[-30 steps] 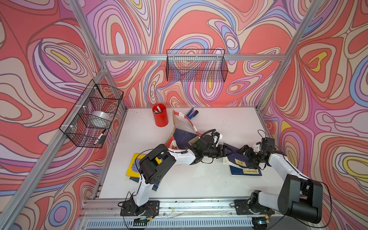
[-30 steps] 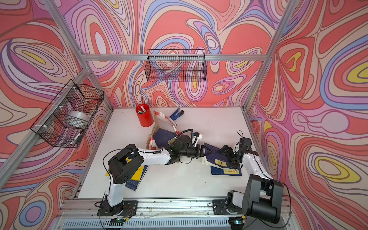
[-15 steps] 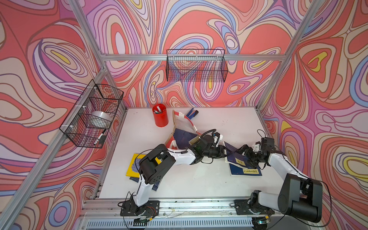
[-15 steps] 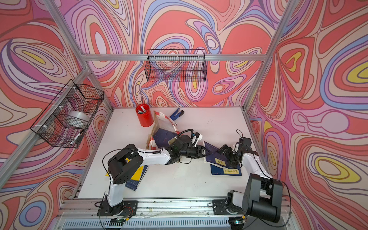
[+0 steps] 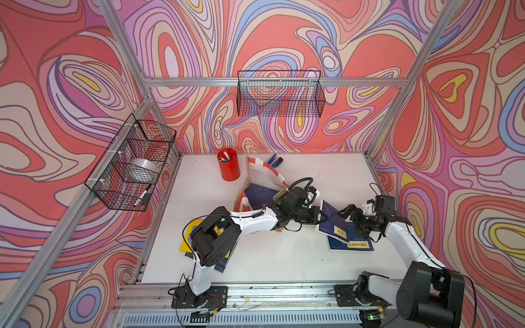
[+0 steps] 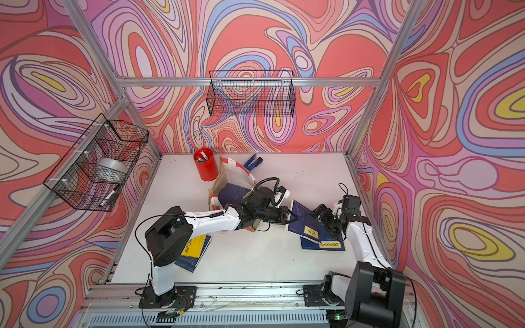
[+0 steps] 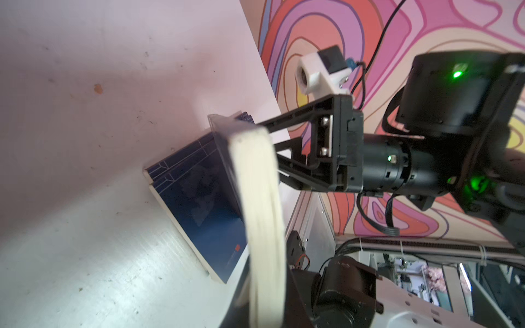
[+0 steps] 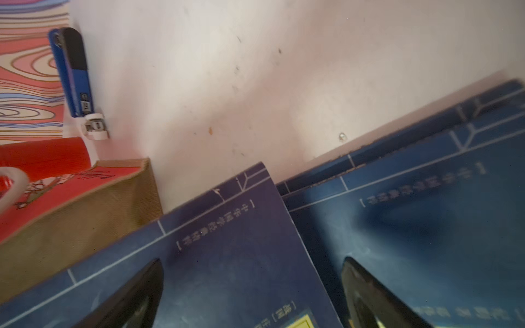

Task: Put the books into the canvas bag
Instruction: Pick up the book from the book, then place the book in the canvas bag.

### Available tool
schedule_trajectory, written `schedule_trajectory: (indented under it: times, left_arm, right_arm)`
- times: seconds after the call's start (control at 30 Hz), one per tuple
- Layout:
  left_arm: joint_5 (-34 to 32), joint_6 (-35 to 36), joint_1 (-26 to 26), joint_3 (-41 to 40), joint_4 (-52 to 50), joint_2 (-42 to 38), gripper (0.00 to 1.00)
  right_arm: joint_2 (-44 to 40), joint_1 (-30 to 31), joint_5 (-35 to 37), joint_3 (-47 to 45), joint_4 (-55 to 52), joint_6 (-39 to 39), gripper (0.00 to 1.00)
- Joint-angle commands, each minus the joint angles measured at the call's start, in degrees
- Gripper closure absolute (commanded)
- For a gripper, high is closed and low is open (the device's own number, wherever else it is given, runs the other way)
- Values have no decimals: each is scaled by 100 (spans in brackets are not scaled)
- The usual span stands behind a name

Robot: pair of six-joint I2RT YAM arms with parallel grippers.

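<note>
Bag (image 5: 264, 176) lies open behind the left gripper (image 5: 321, 217), whose fingers are clamped on the edge of a tilted navy book (image 5: 332, 225); right gripper (image 5: 349, 214) is splayed, empty, just past it over the stack (image 5: 350, 246); best to lift clear, then slide it edge-first into the bag.

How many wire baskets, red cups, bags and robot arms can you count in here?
Wire baskets: 2 (back wall basket, side wall basket)
Red cup: 1
Canvas bag: 1
Robot arms: 2 (left arm, right arm)
Total: 6
</note>
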Motion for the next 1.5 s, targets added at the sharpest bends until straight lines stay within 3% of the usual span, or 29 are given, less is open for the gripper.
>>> schedule_trajectory:
  times: [0.0, 0.1, 0.23, 0.4, 0.47, 0.63, 0.83, 0.97, 1.2, 1.3, 1.4, 1.47]
  left_arm:
    - [349, 968, 26, 762, -982, -736, 100]
    - [213, 1397, 29, 1350, -1863, -1127, 100]
    - [-811, 2036, 165, 2250, -3755, -1618, 100]
    - [-1624, 2372, 784, 2496, -5020, -2475, 100]
    - [-2183, 2750, 927, 2638, -5628, -2840, 100]
    - [-3070, 3553, 1158, 3229, -7127, -3301, 100]
    - [-3387, 4102, 1422, 3456, -8060, -3417, 100]
    - [-3464, 4371, 1560, 3224, -8082, -3386, 100]
    - [-3028, 4558, 1746, 2766, -7524, -3241, 100]
    - [-2790, 4595, 1824, 2581, -7258, -3134, 100]
    - [-2581, 4595, 1890, 2456, -7054, -2992, 100]
    - [-2379, 4585, 1964, 2334, -6879, -2906, 100]
  right_arm:
    - [-248, 40, 244, 742, -315, -79, 2]
    - [-258, 41, 579, 1267, -540, -162, 2]
    - [-258, 46, 671, 1721, -579, -276, 2]
    - [-178, 83, -295, 1997, -325, -512, 2]
    - [-106, 367, -329, 2149, -334, -559, 2]
    - [141, 1733, 364, 2553, -394, -320, 2]
    - [663, 3808, 1669, 2956, -195, 403, 2]
    - [1306, 5056, 2610, 3403, -93, 719, 2]
    - [2354, 6212, 4306, 4212, -816, 1341, 3]
    - [2527, 6479, 4988, 4347, -1242, 1682, 13]
    - [2598, 6589, 5306, 4425, -1601, 1796, 35]
    - [2633, 6626, 5436, 4502, -1879, 1866, 58]
